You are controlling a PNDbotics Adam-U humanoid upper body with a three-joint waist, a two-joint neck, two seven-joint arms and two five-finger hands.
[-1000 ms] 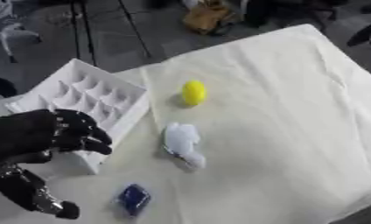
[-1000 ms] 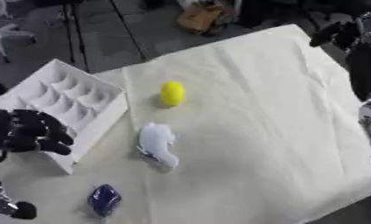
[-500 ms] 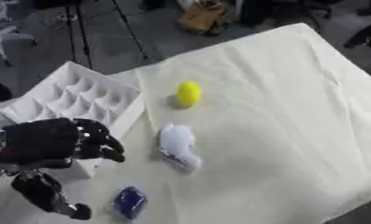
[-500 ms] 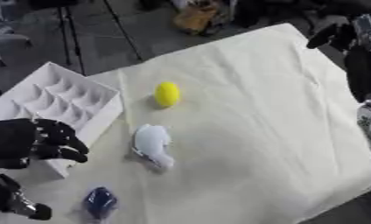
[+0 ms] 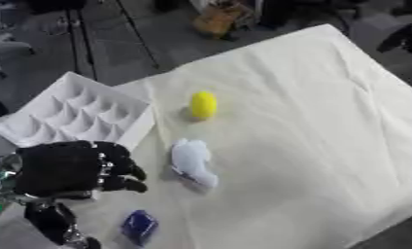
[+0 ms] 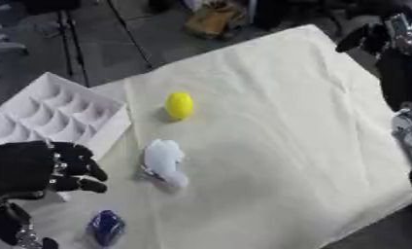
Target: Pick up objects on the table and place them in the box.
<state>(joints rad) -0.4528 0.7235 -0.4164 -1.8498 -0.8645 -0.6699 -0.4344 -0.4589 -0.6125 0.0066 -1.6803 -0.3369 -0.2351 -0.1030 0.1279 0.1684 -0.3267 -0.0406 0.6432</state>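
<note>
Yellow ball (image 5: 202, 104) lying mid-table, white object (image 5: 192, 161) lying just nearer, small blue object (image 5: 139, 226) sitting at the near left, white divided box (image 5: 77, 116) standing at the far left, left hand (image 5: 69, 168) hovering by its near corner, fingers open and holding nothing, right hand (image 6: 372, 38) showing at the far right, fingers unclear, cream cloth (image 5: 311, 121) covering the table.

Soft, even light; perhaps slightly blurred throughout.

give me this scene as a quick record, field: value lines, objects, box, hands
surface: table under a cream cloth
box: white tray with moulded pockets, far left, nothing seen in it
yellow ball: on the cloth, right of the box
white object: lying nearer than the ball
blue object: near the front edge
left hand: black, fingers open, holding nothing, over the box's near corner
right hand: raised at the top right, fingers unclear
</note>
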